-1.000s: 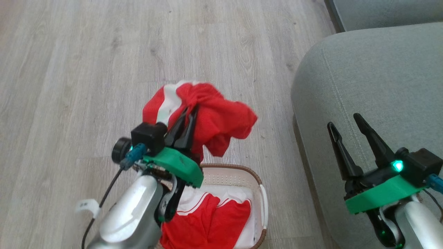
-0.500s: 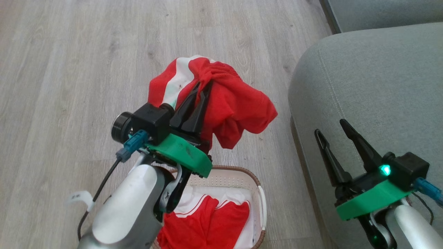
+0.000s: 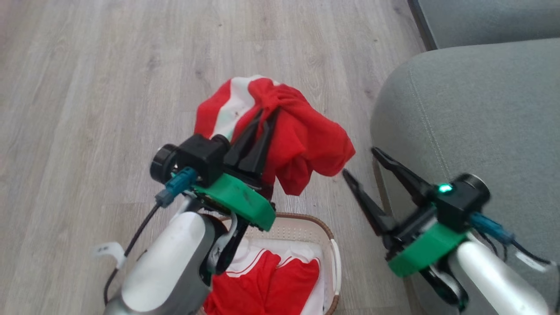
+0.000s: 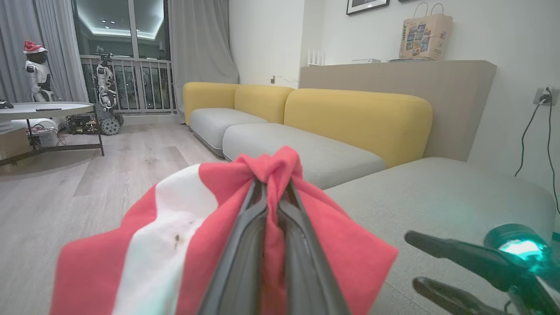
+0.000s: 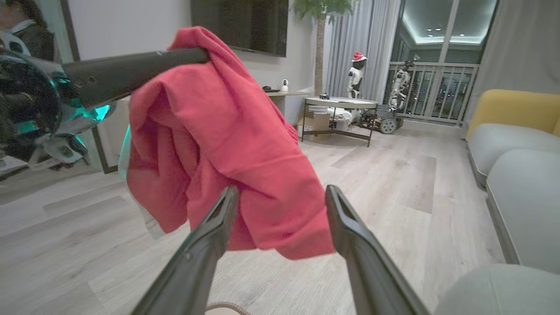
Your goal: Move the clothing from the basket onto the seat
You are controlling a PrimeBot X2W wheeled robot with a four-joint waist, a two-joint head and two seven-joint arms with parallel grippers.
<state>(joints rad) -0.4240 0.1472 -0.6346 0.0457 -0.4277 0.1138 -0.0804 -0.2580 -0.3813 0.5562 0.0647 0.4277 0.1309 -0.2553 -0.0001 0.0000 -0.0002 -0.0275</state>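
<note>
My left gripper is shut on a bunched red garment with a white panel, held up above the floor beyond the basket; the left wrist view shows the cloth pinched between the fingers. More red and white clothing lies in the cream basket at the bottom of the head view. My right gripper is open, fingers pointing left toward the hanging cloth, just off the edge of the grey-green seat.
Pale wood floor spreads to the left and beyond. A second grey cushion sits past the seat. The wrist views show a yellow-backed sofa, a round table and small robots by a window.
My right gripper has swung left off the seat toward the hanging garment. My left gripper keeps the garment raised, shifted slightly right.
</note>
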